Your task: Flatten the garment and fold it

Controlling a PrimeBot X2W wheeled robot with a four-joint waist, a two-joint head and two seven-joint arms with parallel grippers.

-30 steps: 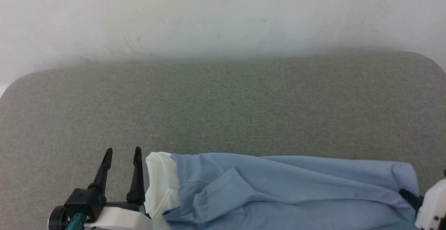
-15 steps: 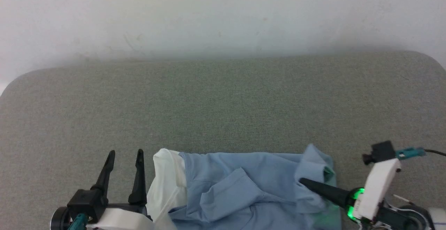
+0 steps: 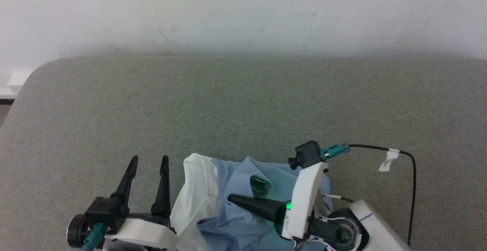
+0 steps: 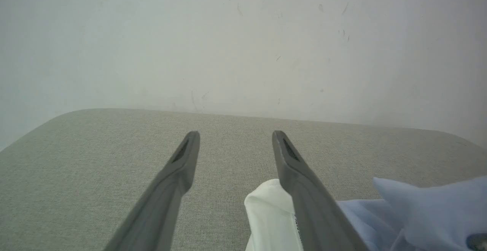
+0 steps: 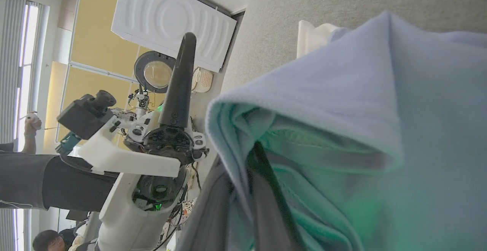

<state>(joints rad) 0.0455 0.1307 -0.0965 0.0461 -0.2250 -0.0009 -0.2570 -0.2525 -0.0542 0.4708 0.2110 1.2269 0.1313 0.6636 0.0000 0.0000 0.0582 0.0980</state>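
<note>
Your shirt (image 3: 234,178) sits at the bottom middle of the head view. It is being folded from right to left on the grey table (image 3: 243,102). It is light blue, and its white collar (image 3: 196,194) is on the left side.

Look at the lower left first. Your left gripper (image 3: 148,159) is there, just beside the white collar. Its two fingers point up the picture and stand wide apart, with nothing between them. In the left wrist view you see only grey table in the gap, and the collar peeks out by the finger on the right of that view.

In the middle, the blue cloth lies in soft folds.

At the lower right, your right gripper (image 3: 233,199) lies on its side and points left into the cloth. Its fingers are squeezed together on a fold of the shirt. In the right wrist view the blue cloth hangs over the fingers and runs down between them. A green light (image 3: 288,206) glows on the gripper and makes the cloth look green. A black wire (image 3: 414,190) loops down the right side.
</note>
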